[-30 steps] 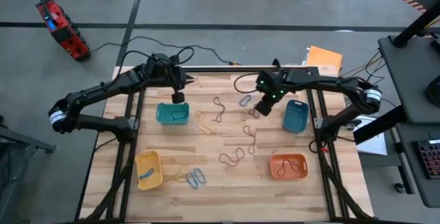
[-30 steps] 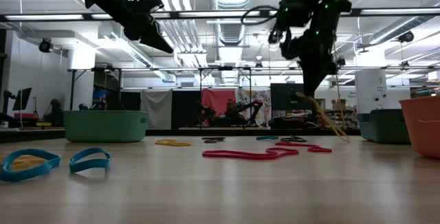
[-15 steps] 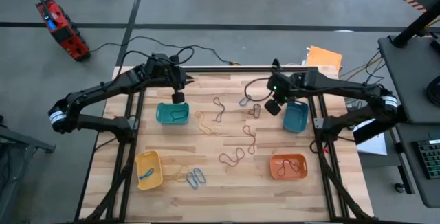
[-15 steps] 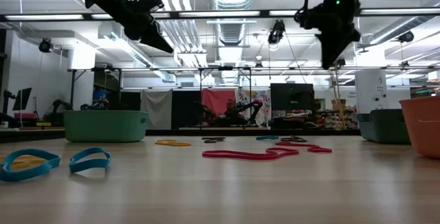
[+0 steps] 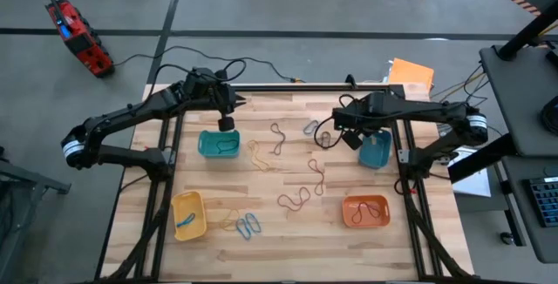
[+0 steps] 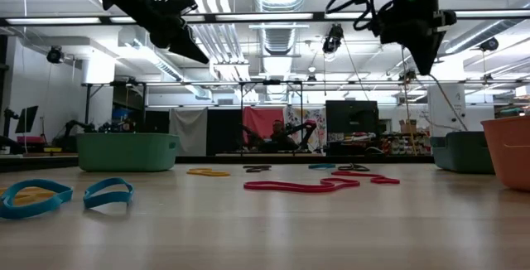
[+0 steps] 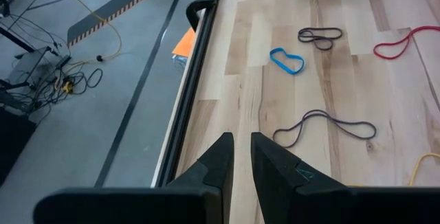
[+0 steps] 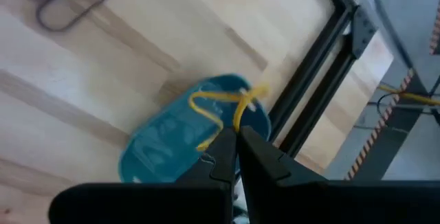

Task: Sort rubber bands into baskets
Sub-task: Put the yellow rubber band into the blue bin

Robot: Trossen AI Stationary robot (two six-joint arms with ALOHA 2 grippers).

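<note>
My right gripper (image 5: 353, 138) is shut on a yellow rubber band (image 8: 218, 107) above the far end of the blue basket (image 5: 376, 150). My left gripper (image 5: 225, 124) is shut and empty, high over the far rim of the teal-green basket (image 5: 218, 144). The yellow basket (image 5: 188, 214) and orange basket (image 5: 364, 211) stand near the front. Loose red-brown bands (image 5: 296, 199), a yellow band (image 5: 260, 154), blue bands (image 5: 248, 225) and dark bands (image 5: 323, 139) lie flat on the wood. My right gripper pinches the yellow rubber band between its two fingertips at one bend of the loop (image 8: 238, 117). The fingers come from above, pointing down. The band hangs slack below them, clear of the table, over the blue basket (image 8: 172, 141).
The table's black frame rails (image 5: 403, 145) run close to the right of the blue basket. A flat orange sheet (image 5: 411, 73) lies at the far right corner. Black cables (image 5: 261, 64) trail at the far edge. Bare wood lies along the table's front edge.
My right gripper has risen and gone toward the table's right edge, to the blue basket, staying shut on the yellow band. The band, whose lower end hung down near the table, is now lifted well clear.
</note>
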